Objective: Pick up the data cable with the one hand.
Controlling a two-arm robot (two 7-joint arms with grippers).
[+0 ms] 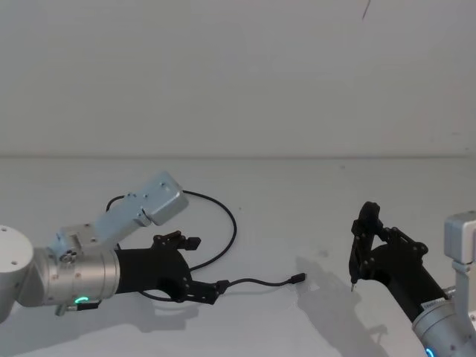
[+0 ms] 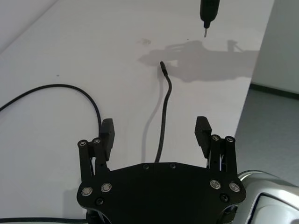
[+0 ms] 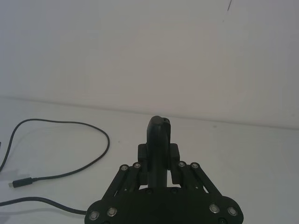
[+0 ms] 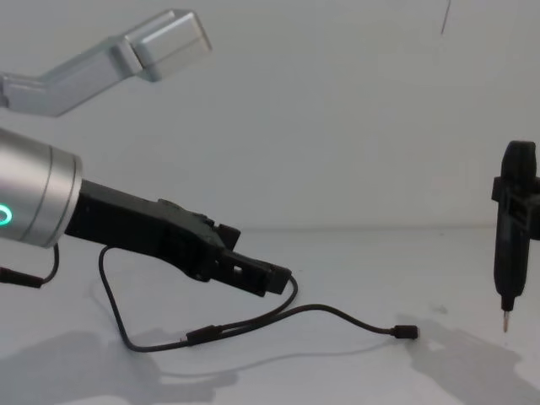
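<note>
Above the white bench (image 1: 335, 216), my black angular left tool (image 2: 156, 128) gapes empty astride the thin black data cable (image 2: 167, 93), and closing this high could miss it, while my right tool (image 3: 158, 156) grips a black electric screwdriver.

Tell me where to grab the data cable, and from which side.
Best bet: grip the straight stretch of the data cable behind its free plug, from above. It lies on the table, in line between the open left gripper's fingers. Right gripper, holding an electric screwdriver, sits aside.

Left gripper (image 1: 207, 264) fingers (image 1: 187, 242) gape over data cable (image 1: 260, 281); right gripper (image 1: 366, 238) holds electric screwdriver (image 1: 355, 264).
</note>
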